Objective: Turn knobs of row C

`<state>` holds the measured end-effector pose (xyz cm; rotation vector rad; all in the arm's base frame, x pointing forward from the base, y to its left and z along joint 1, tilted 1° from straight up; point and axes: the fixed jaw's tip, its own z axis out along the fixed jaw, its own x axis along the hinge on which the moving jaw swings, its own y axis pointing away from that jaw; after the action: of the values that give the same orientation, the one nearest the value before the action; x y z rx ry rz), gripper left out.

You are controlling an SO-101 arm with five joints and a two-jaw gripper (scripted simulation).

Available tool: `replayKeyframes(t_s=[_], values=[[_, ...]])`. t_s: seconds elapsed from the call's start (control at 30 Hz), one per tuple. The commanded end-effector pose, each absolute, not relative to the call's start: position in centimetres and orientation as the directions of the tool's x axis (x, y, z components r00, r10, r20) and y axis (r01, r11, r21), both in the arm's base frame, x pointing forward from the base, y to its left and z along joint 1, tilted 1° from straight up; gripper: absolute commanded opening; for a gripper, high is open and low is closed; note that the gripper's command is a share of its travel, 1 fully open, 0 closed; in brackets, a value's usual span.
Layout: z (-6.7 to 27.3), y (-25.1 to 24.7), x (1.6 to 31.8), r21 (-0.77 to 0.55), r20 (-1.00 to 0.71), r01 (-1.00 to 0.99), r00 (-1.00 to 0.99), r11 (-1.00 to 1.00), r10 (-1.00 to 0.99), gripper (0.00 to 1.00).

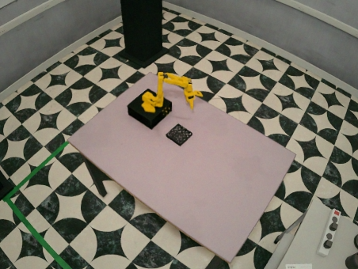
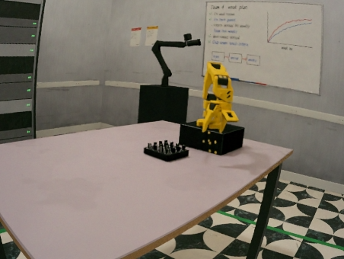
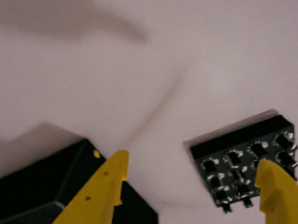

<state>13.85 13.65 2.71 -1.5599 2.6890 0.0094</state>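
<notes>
Pincer (image 3: 192, 192) spread and empty above the tabletop (image 1: 222, 178), knob box (image 3: 243, 165) beside its right finger; row C seemingly not yet matched.

The pale lilac worktop (image 1: 206, 178) stands on dark legs over a black-and-cream tiled floor (image 1: 277, 99). Directly on it lie the arm's black base block (image 1: 139, 112) at the far edge and, just beside it, the small black knob box (image 1: 179, 134).
</notes>
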Motion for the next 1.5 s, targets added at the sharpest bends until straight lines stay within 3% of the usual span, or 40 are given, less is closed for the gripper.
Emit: replayKeyframes(t_s=[0.0, 1.47], values=[[2.80, 14.25, 13.35, -0.003, -0.013, -0.834, -0.552, 0.552, -0.834, 0.38], [3.15, 15.21, 12.69, -0.001, -0.014, -0.768, -0.641, 0.641, -0.767, 0.40]])
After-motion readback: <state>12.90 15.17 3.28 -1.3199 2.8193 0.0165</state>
